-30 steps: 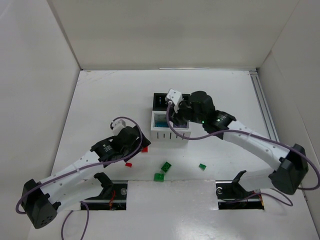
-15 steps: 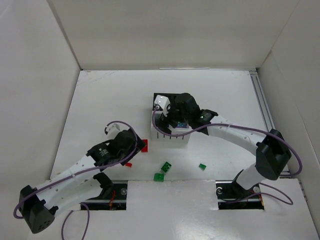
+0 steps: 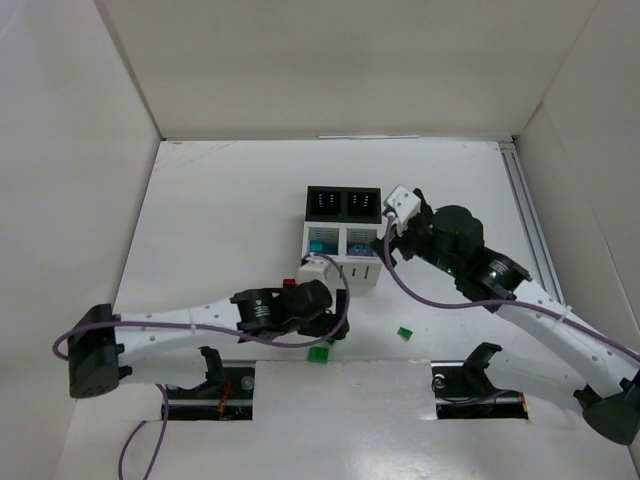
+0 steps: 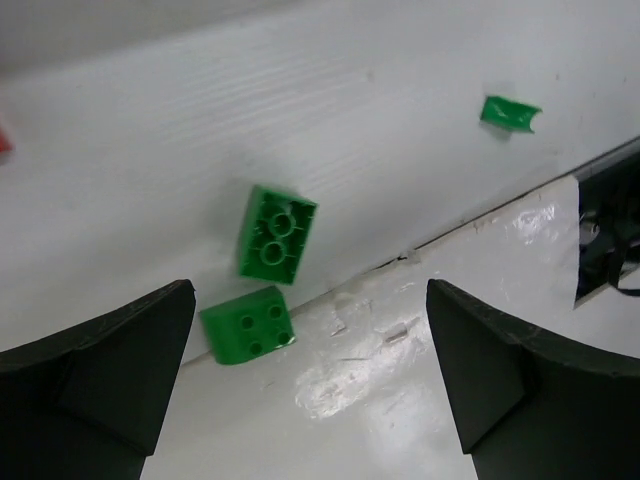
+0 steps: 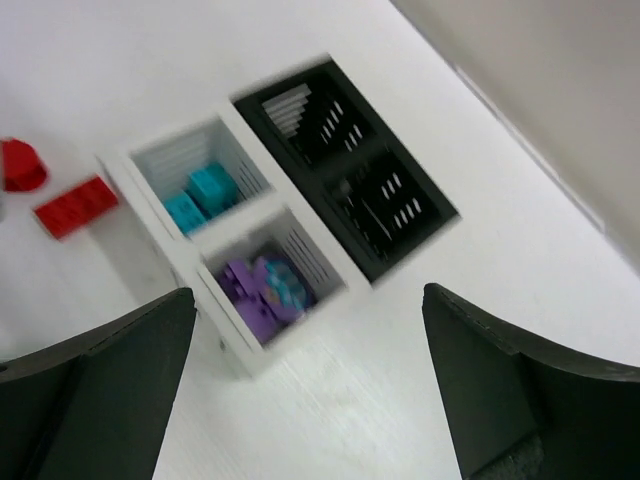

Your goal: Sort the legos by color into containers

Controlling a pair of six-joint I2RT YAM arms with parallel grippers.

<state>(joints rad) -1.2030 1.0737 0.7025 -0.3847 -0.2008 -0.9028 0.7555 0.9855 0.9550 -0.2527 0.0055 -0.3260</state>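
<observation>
My left gripper (image 3: 330,325) hangs open above two green legos near the table's front edge. In the left wrist view these are an upturned green brick (image 4: 277,233) and a studded green brick (image 4: 248,323), both lying loose ahead of the open left gripper (image 4: 310,335). A small green piece (image 4: 508,112) lies farther off. My right gripper (image 3: 386,244) stands open and empty just right of the containers (image 3: 343,232). One white bin (image 5: 200,190) holds teal legos. The other white bin (image 5: 268,285) holds purple ones with a teal-blue piece on top. Both black bins (image 5: 350,160) look dark inside.
Two red pieces (image 5: 75,205) lie on the table left of the white bins, one showing as a red speck (image 3: 291,284) beside my left wrist. The small green piece (image 3: 405,333) sits alone right of the left gripper. White walls enclose the table.
My right gripper has opened and pulled back to the right from above the bins. My left arm has swung right, from the red pieces to over the green bricks.
</observation>
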